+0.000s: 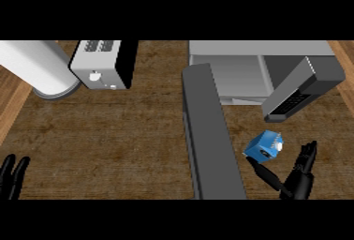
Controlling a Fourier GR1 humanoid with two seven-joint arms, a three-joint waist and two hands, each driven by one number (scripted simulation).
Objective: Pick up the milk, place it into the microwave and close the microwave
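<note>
Bracketing the milk with fingers spread, the right hand at its 4 o'clock probably met a light, stiff carton, best pinched across flat sides.

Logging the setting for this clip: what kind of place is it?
Most likely a kitchen counter: a wood-grain counter top carries a toaster and a microwave with its door swung open, and a blue milk carton stands by the right hand.

A brown wood-grain tabletop fills the view. On it, a white toaster stands, with a white cylinder just left of it.
</note>
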